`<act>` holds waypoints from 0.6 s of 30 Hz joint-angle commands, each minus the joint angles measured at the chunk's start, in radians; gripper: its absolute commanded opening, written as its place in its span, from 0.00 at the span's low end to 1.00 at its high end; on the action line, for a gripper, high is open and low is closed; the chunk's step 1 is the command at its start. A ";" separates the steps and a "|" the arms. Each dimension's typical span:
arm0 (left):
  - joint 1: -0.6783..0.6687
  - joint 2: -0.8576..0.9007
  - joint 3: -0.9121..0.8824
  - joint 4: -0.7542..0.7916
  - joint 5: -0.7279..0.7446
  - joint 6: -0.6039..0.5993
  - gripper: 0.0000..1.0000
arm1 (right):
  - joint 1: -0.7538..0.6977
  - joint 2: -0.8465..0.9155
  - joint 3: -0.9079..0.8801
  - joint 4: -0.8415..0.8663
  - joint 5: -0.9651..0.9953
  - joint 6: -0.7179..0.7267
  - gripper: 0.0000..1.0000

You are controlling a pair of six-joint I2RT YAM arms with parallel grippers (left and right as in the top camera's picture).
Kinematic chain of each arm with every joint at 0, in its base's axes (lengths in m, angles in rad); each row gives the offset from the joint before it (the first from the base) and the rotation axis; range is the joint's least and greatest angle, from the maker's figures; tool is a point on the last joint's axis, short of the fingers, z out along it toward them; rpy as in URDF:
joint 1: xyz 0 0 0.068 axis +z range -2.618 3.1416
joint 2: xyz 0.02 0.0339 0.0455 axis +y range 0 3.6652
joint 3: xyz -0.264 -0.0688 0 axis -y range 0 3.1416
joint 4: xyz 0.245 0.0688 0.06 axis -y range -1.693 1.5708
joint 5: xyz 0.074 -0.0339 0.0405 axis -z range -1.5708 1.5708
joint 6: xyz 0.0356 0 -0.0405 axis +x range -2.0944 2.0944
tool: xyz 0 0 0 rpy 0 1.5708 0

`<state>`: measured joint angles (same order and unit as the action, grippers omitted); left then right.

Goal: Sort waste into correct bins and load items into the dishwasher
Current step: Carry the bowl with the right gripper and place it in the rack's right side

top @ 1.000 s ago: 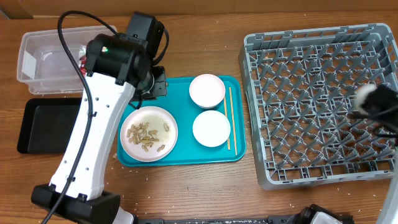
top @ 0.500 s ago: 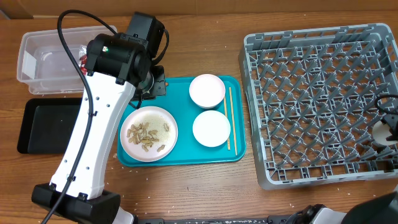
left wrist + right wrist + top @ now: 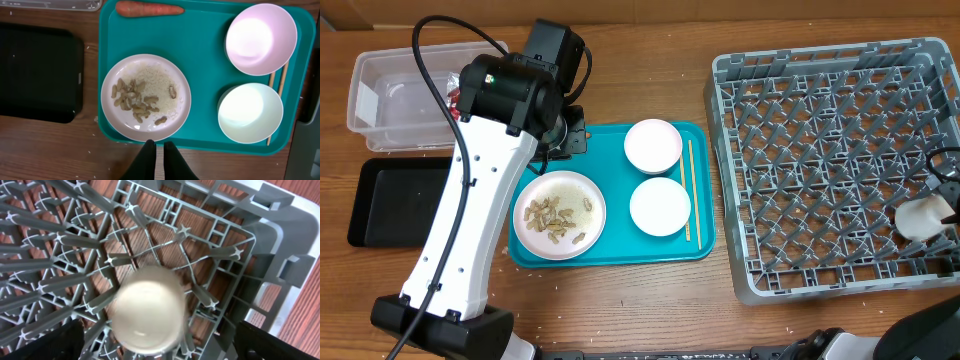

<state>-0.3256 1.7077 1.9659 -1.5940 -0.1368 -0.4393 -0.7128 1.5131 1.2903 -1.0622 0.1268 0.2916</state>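
Observation:
A white cup (image 3: 920, 218) lies in the grey dish rack (image 3: 820, 110) near its front right corner. In the right wrist view the cup (image 3: 148, 309) sits blurred on the rack lattice (image 3: 75, 240). My right gripper (image 3: 162, 341) is open, its fingers wide on either side and clear of the cup. My left gripper (image 3: 159, 148) is shut and empty, above the far rim of the white plate (image 3: 155, 77) of peanut shells and rice. A pink bowl (image 3: 261, 39), a white bowl (image 3: 250, 113) and chopsticks (image 3: 278, 85) lie on the teal tray (image 3: 200, 60).
A carrot (image 3: 149, 8) lies at the teal tray's far edge. The clear tub (image 3: 380, 100) at the back left holds a red wrapper (image 3: 451, 95). The black tray (image 3: 390, 200) lies in front of it. My left arm (image 3: 480, 200) covers the teal tray's left edge.
My right gripper moved down and toward the rack's front right corner with the white cup, and the cup now rests in the rack between open fingers. The left arm has not moved.

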 commanded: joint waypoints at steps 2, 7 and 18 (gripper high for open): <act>0.005 0.000 0.011 -0.002 -0.020 -0.010 0.10 | -0.003 0.005 0.021 0.006 -0.019 0.005 0.98; 0.005 0.000 0.011 -0.006 -0.020 -0.010 0.11 | -0.003 0.004 0.022 0.018 -0.117 0.005 0.98; 0.005 0.000 0.011 -0.006 -0.019 -0.010 0.40 | 0.067 -0.095 0.064 0.039 -0.542 -0.131 0.94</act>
<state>-0.3256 1.7077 1.9659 -1.6009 -0.1436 -0.4416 -0.6865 1.4948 1.2972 -1.0363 -0.2180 0.2329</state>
